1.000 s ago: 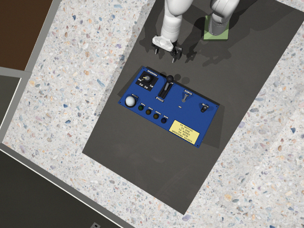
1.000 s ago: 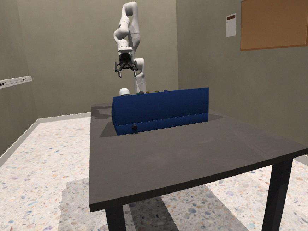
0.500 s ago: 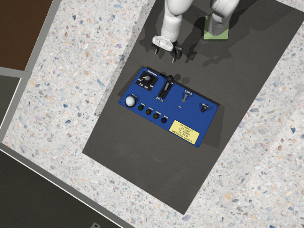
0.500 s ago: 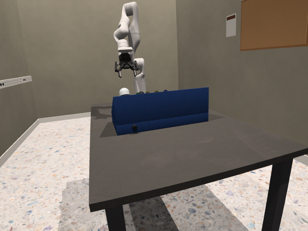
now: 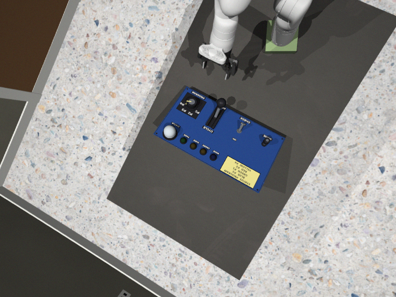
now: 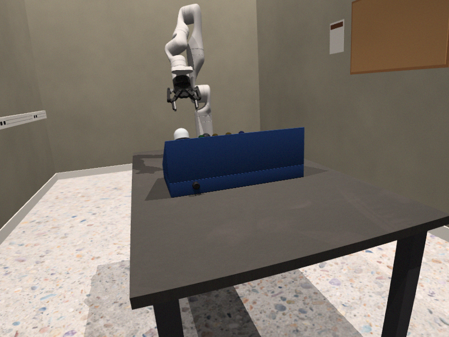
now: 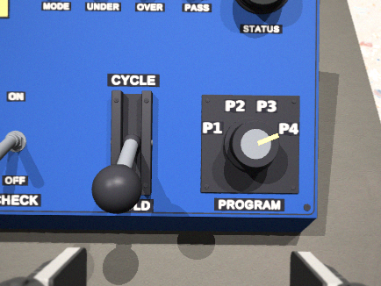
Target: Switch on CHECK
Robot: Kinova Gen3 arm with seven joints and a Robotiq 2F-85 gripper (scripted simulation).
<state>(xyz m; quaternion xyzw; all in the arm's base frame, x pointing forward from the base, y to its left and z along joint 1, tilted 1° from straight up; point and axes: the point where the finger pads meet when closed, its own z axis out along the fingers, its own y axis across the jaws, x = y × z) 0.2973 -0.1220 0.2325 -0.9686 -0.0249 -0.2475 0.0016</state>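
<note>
The blue console [image 5: 220, 138] sits on the dark table; the exterior view shows only its back [image 6: 234, 156]. The CHECK toggle [image 5: 240, 127] is a small metal lever; in the wrist view [image 7: 10, 145] it sits at the left edge, between the ON and OFF labels, leaning toward OFF. My gripper [image 5: 218, 68] hangs open and empty above the table on the robot side of the console, near the CYCLE lever [image 7: 118, 182] and well off to the side of CHECK. Its fingertips show at the bottom of the wrist view [image 7: 190, 268].
The console also carries a PROGRAM knob [image 7: 255, 145] pointing to P4, a white STATUS dome [image 5: 169, 131], several small lamps [image 5: 198, 148], a black knob [image 5: 266, 141] and a yellow legend [image 5: 240, 171]. The robot base [image 5: 281, 39] stands behind the console.
</note>
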